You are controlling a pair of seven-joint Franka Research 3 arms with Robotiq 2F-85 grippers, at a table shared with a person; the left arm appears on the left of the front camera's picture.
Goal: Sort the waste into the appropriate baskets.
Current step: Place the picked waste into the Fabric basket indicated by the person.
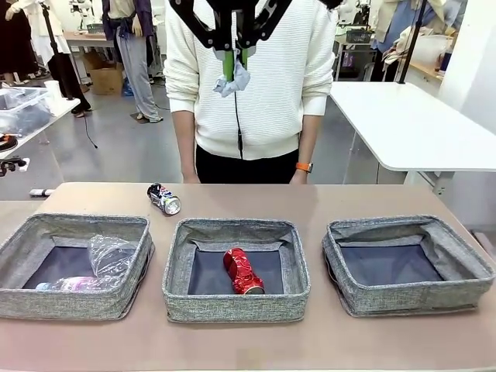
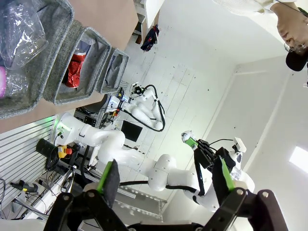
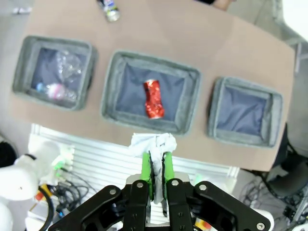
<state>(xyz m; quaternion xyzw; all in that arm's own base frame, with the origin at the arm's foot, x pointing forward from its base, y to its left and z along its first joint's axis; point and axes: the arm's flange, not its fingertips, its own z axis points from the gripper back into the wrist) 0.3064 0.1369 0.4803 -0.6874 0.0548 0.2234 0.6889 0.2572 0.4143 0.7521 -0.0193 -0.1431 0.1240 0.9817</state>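
The right gripper pinches the paper wad high above the middle basket, which holds the red can. The wad likely belongs in the bare basket to its right, so the next move is across and down. The left gripper is spread, empty. The printed can lies on the brown table behind; the bottle sits in the left basket. A person stands beyond

My right hand, raised at twelve o'clock, fingers closed and pointing down. My left hand, fingers spread apart, nothing between them.
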